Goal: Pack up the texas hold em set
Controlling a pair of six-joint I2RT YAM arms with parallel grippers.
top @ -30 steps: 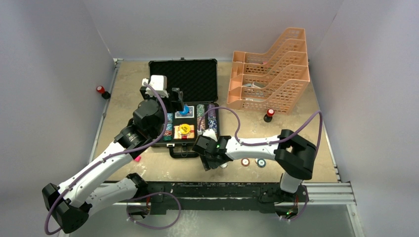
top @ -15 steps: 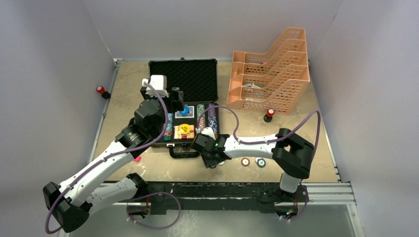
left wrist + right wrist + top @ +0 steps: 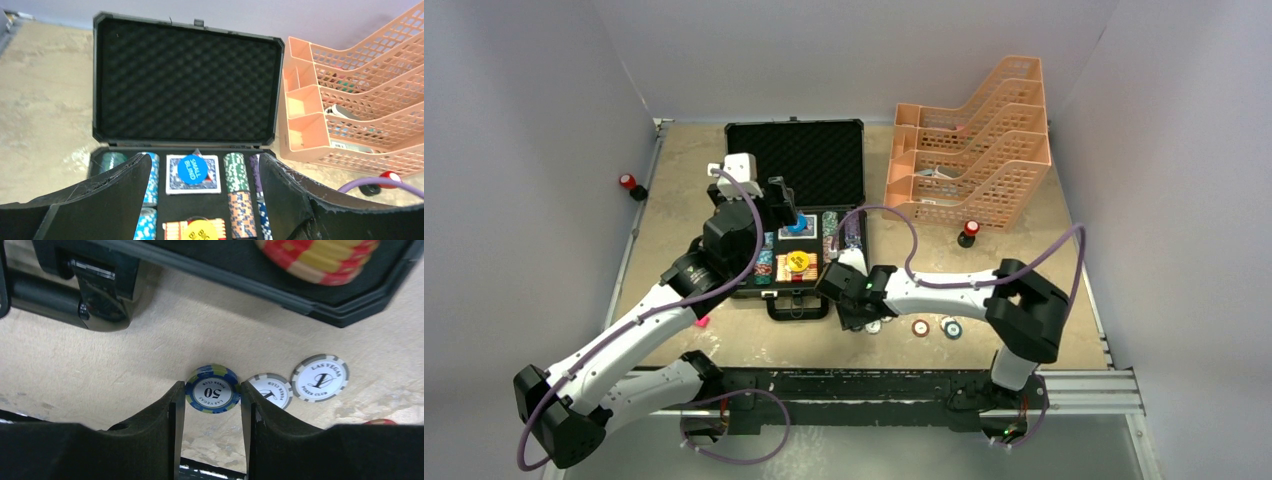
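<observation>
The right hand pinches the blue 50 chip on the desk (left hand hangs wide over the briefcase), which should next be lifted into a chip row.

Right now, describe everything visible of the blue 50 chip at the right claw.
The blue chip is round and plastic-looking, with green-yellow edge stripes and a white centre printed 50. It faces up, pinched at its sides by the right claw, on the table side of the briefcase, close beside a grey-white chip.

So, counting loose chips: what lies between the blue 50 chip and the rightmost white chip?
Another white chip, partly behind the right gripper's finger, in the right wrist view.
</observation>
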